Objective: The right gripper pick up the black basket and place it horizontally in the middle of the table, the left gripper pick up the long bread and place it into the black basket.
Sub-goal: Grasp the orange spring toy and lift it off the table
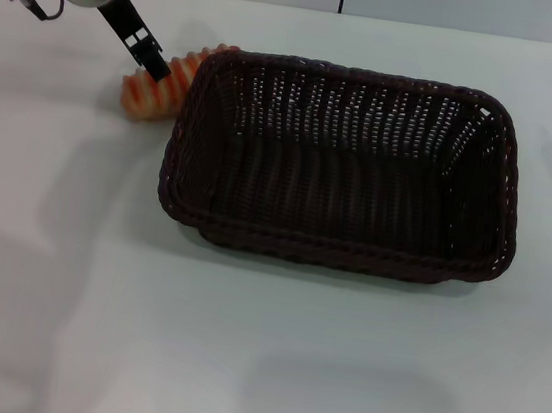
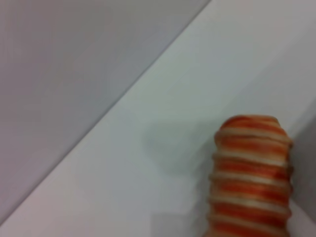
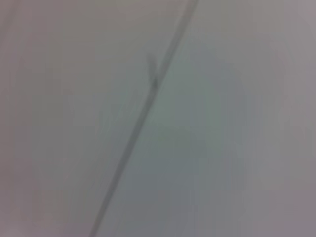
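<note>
Left gripper [image 1: 154,69] down at the long bread [image 1: 160,86], just beside the black basket [image 1: 347,165] lying lengthwise mid-table [image 1: 237,363]; finger state can't be told. Right gripper out of view.

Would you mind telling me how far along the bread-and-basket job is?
Done: the black basket lies lengthwise mid-table, empty. In hand: the left tool is down at the long bread, which sits outside the basket's far-left corner. Left: lifting the bread into the basket.

A thin dark line [image 3: 143,116] crosses a pale grey blurred surface
</note>
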Controlling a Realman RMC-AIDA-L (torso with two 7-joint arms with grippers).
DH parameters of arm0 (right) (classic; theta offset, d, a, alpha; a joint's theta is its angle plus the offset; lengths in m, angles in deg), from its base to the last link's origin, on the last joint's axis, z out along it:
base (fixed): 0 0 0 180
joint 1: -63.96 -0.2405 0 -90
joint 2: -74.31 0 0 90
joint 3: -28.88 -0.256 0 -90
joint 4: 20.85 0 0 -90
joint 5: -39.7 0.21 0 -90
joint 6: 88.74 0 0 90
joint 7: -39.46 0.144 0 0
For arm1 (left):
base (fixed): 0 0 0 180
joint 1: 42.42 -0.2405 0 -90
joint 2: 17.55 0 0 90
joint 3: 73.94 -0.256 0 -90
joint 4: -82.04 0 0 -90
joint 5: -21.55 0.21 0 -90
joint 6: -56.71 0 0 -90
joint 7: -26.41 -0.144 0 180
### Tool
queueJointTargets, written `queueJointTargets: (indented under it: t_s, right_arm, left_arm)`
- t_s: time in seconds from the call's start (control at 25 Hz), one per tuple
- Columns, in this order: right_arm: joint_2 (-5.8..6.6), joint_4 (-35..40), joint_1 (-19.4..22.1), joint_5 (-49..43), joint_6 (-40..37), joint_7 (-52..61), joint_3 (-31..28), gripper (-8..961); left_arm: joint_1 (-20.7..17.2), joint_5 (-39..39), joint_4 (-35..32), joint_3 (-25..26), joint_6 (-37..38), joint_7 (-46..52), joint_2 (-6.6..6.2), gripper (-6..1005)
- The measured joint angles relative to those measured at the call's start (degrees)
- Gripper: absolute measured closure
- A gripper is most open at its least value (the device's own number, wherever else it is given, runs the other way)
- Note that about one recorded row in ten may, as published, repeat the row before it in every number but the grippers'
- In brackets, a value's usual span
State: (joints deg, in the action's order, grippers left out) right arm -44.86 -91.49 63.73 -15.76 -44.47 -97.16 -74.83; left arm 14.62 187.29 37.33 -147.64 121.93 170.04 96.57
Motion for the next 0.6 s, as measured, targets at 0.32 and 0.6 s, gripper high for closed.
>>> queueJointTargets:
  t_s: [0.32,0.6]
  right_arm:
    - [-0.13,2.17,-0.41,2.08,0.45,-0.38,-3.82,412]
    - [-0.13,2.87,-2.4,2.09,0.44,-0.42,-3.4,412]
  left_arm:
    - [0.71,-0.04,1.92,1.59,-2.98,-0.1,-0.68,192]
    - [4.44,-0.05,11.89,5.59,-5.89,-2.26,-2.44,194]
